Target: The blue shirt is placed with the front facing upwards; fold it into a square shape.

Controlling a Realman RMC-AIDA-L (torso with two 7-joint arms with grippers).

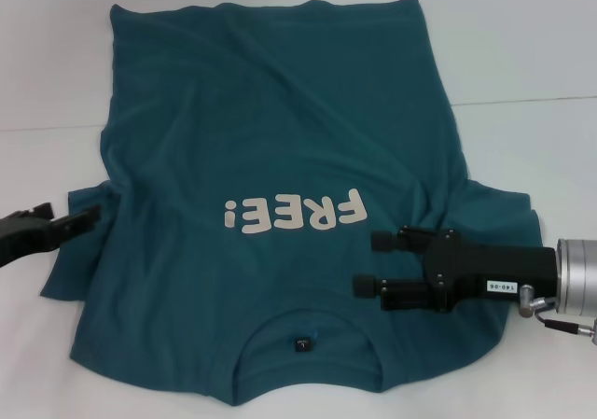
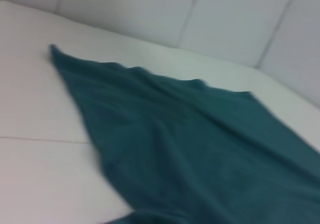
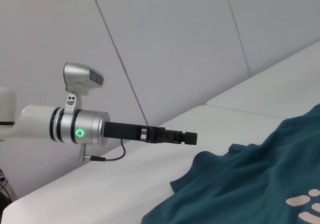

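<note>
The blue shirt (image 1: 261, 130) lies spread face up on the white table, its neckline and dark tag (image 1: 301, 344) nearest me. Its white "FREE!" lettering (image 1: 291, 214) reads upside down. My right gripper (image 1: 366, 263) hovers open over the shirt's right shoulder area, just right of the lettering, with nothing between its fingers. At the left sleeve's edge sits my left gripper (image 1: 89, 216), tip touching or just over the cloth; the right wrist view shows that same gripper (image 3: 190, 138) side-on above the table. Wrinkled shirt cloth (image 2: 200, 144) fills part of the left wrist view, and the shirt (image 3: 260, 184) also shows low in the right wrist view.
The white padded table (image 1: 541, 46) has seams running across it, and bare surface surrounds the shirt on every side. A white panelled wall (image 3: 175, 34) stands behind the table.
</note>
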